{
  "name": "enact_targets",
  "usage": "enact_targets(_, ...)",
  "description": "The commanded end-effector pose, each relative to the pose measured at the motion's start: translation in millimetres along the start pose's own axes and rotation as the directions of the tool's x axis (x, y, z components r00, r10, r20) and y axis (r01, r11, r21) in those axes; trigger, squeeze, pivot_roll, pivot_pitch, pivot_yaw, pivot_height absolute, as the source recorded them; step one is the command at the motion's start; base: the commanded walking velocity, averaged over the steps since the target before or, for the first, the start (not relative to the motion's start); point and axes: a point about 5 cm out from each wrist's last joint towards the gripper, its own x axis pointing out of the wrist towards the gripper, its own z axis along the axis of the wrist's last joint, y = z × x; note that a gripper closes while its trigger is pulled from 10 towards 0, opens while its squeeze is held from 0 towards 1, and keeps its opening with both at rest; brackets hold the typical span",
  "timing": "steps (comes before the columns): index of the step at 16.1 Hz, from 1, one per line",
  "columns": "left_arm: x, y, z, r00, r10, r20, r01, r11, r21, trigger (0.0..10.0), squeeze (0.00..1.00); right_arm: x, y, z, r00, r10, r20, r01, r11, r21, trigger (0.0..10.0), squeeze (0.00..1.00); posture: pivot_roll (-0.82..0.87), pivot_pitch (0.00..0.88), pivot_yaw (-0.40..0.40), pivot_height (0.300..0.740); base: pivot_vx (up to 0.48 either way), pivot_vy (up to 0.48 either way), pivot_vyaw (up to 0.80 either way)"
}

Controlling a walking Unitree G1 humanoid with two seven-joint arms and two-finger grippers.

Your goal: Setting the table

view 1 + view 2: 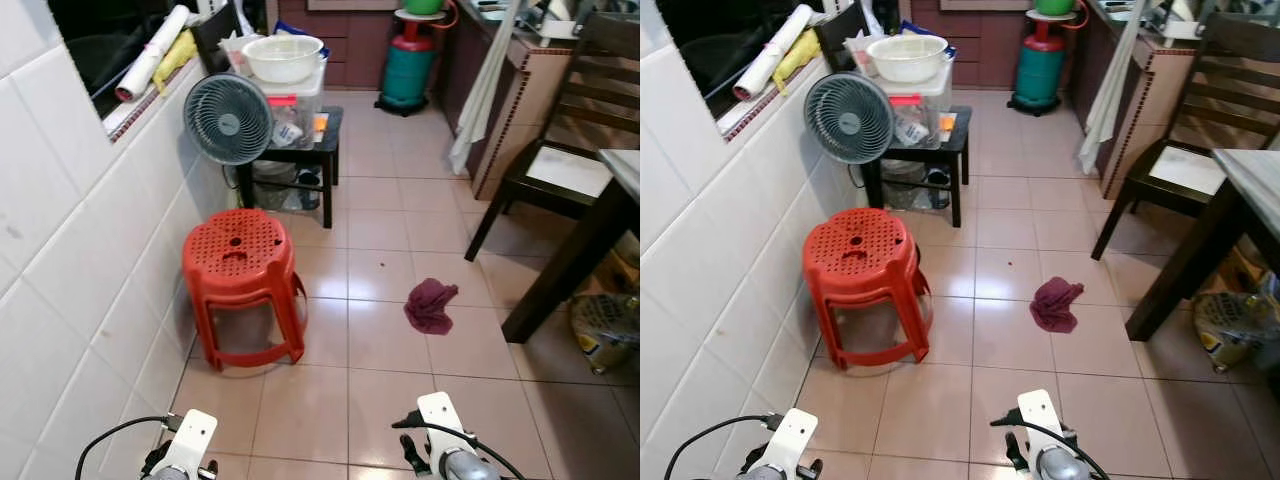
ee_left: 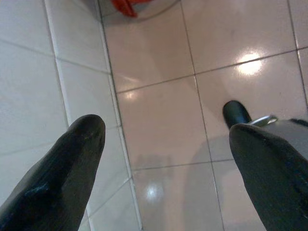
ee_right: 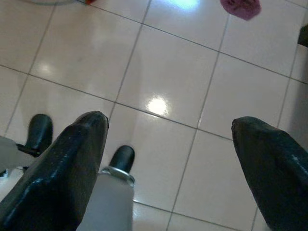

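The dining table (image 1: pixel 622 165) has a pale top and a dark leg and stands at the right edge. A dark wooden chair (image 1: pixel 565 170) is beside it. A white basin (image 1: pixel 283 57) sits on a clear plastic box on a small black side table (image 1: pixel 325 150) at the far left. Both arms hang low over the tiled floor. My left gripper (image 2: pixel 166 130) is open next to the white wall, holding nothing. My right gripper (image 3: pixel 171 122) is open above bare floor tiles, also holding nothing.
A red plastic stool (image 1: pixel 240 275) stands by the tiled wall (image 1: pixel 70 260) on the left, with a grey fan (image 1: pixel 228 118) behind it. A maroon rag (image 1: pixel 430 305) lies on the floor mid-room. A green gas cylinder (image 1: pixel 407 70) is at the back. A bag (image 1: pixel 605 330) sits under the table.
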Motion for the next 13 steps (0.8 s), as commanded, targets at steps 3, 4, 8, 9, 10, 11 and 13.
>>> enact_targets(3,-0.7,3.6,-2.5,1.0,-0.017,0.001,0.017,1.0,0.007,10.0,0.0,-1.1,-3.6,-5.3,1.0,-0.015,-0.017,0.015,1.0,0.006,10.0,0.0,-0.12,0.0,0.013,0.74,0.0,0.0,0.0)
enact_targets(4,-0.7,3.9,-2.7,1.0,-0.022,0.0,0.022,1.0,0.007,10.0,0.0,-1.2,-3.8,-6.1,1.0,-0.016,-0.022,0.017,1.0,0.007,10.0,0.0,-0.12,0.0,0.014,0.74,0.0,0.0,0.0)
enact_targets(8,-0.8,6.0,-2.8,1.0,-0.03,-0.001,0.03,0.999,0.02,10.0,0.0,-1.5,-4.6,-7.2,1.0,-0.02,-0.024,0.019,1.0,-0.01,10.0,0.0,-0.13,0.0,0.016,0.74,0.208,0.139,0.0)
enact_targets(9,-0.8,6.1,-2.6,1.0,-0.03,0.0,0.03,0.999,0.022,10.0,0.0,-1.6,-4.9,-7.4,1.0,-0.019,-0.024,0.018,1.0,-0.017,10.0,0.0,-0.13,0.0,0.016,0.74,0.307,0.3,0.0)
enact_targets(10,-0.7,6.1,-2.2,0.999,-0.032,0.002,0.032,0.999,0.024,10.0,0.0,-1.6,-5.0,-7.4,1.0,-0.017,-0.024,0.017,1.0,-0.021,10.0,0.0,-0.13,0.0,0.017,0.74,0.3,0.304,0.0)
enact_targets(11,-0.7,6.2,-2.2,0.999,-0.033,0.002,0.033,0.999,0.025,10.0,0.0,-1.5,-4.7,-7.2,1.0,-0.016,-0.024,0.016,1.0,-0.024,10.0,0.0,-0.12,0.0,0.017,0.74,0.304,0.304,0.0)
enact_targets(13,-0.8,6.1,-2.3,0.999,-0.036,0.002,0.036,0.999,0.028,10.0,0.0,-1.5,-4.2,-6.8,1.0,-0.013,-0.021,0.013,1.0,-0.027,10.0,0.0,-0.13,0.0,0.019,0.74,0.304,0.304,0.0)
